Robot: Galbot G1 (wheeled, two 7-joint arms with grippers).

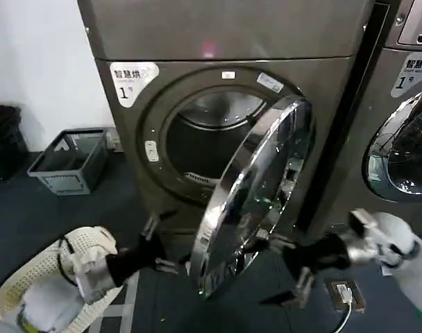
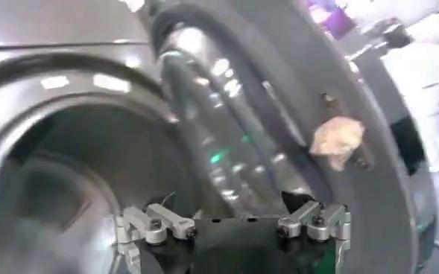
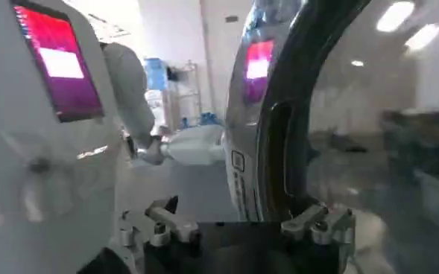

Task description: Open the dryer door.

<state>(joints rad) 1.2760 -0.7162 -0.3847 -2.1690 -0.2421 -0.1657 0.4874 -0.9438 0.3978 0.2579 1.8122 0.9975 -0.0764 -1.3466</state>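
The dryer door stands partly swung out from the drum opening. The left hand and the right hand flank its lower edge.

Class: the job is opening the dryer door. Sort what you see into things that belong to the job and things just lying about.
Job: dryer door, swung partly open; left gripper; right gripper.

Lying about: grey basket; white basket; neighbouring machine.
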